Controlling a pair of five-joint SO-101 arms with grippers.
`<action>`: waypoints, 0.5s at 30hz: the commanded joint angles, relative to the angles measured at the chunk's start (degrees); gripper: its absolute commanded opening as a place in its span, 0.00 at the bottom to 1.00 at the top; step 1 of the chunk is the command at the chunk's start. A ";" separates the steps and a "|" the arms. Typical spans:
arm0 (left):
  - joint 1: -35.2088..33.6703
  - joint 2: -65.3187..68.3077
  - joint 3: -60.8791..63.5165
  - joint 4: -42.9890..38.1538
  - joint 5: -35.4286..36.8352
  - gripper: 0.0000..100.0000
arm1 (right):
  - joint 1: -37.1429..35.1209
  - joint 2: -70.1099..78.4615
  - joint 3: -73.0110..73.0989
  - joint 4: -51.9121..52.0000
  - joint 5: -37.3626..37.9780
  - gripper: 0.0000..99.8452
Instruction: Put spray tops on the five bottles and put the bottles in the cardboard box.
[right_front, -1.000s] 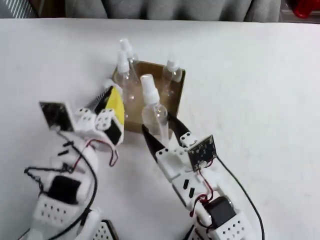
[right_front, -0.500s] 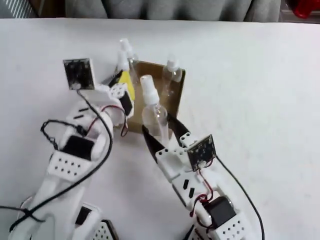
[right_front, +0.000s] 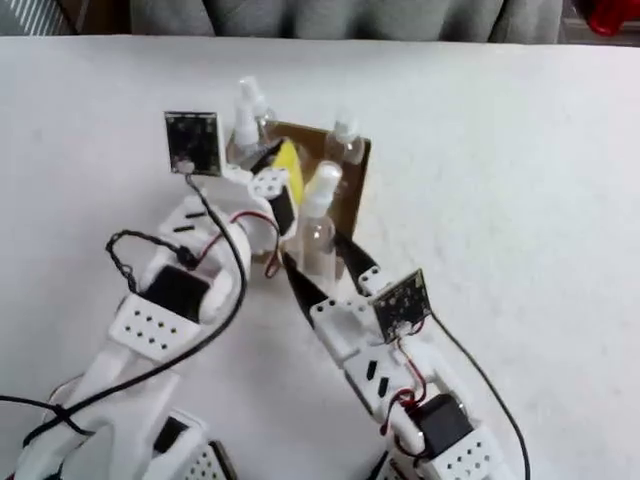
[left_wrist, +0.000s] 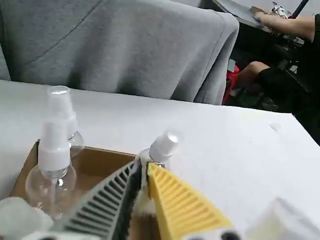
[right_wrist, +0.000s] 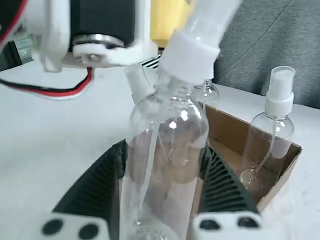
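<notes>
The right gripper had its black jaws clamped around the belly of a clear round plastic bottle. It held the bottle upright just short of the open brown cardboard box, presumably to steady it while its top was seated. The white plastic spray top rose above those jaws, leaning off the bottle's axis, so I judged it not yet fully on. The left gripper, its grey and yellow jaws drawn almost together, sat close beside that top, likely to press it straight. Whether it pinched anything could not be told. The held bottle was transparent and empty-looking, with a thin dip tube running down inside. Beyond the right gripper, capped clear bottles stood in the box.
</notes>
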 joint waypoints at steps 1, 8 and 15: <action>1.80 0.13 -1.76 -1.41 0.26 0.02 | -1.27 -0.75 -0.44 -0.04 0.00 0.02; -2.59 -3.30 -1.93 -1.76 0.44 0.02 | -0.22 -0.75 -0.35 -0.13 0.00 0.02; -6.73 -9.98 -7.74 -1.93 3.60 0.02 | -0.48 -0.75 -0.35 -0.13 0.00 0.02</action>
